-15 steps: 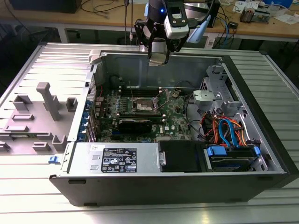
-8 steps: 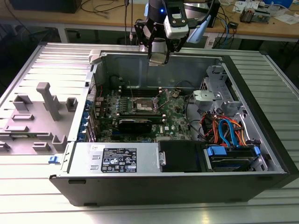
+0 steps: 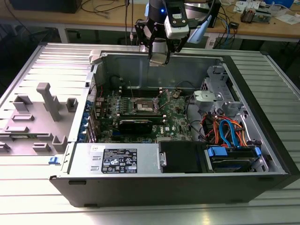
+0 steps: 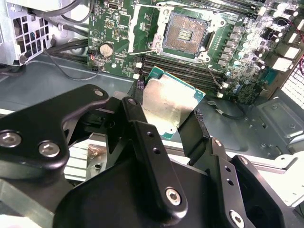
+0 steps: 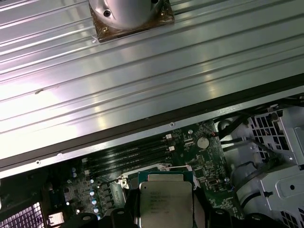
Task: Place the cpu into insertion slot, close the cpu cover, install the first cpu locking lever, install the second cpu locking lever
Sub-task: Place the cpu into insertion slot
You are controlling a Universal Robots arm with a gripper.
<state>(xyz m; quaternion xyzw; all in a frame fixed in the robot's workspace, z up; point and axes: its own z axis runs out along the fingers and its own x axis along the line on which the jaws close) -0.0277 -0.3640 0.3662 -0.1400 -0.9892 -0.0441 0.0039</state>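
Observation:
My gripper (image 3: 159,55) hangs above the back wall of the open computer case, shut on the cpu (image 4: 168,107). The cpu is a small square chip with a silvery-tan top and a green rim, clamped by its edges between the black fingers (image 4: 142,137). In the first wrist view the cpu (image 5: 165,202) sits over the green motherboard (image 5: 199,156). The insertion slot (image 4: 185,33) lies open on the motherboard below, its contact field bare. Thin wire locking levers (image 4: 142,51) stick out beside it. I cannot tell how the cpu cover stands.
The case (image 3: 154,192) lies on a ribbed metal table (image 3: 42,65). The slot (image 3: 145,108) is flanked by memory slots (image 4: 190,71), with a black card (image 3: 136,125) in front. A drive cage and coloured cables (image 3: 225,131) fill the exterior view's right.

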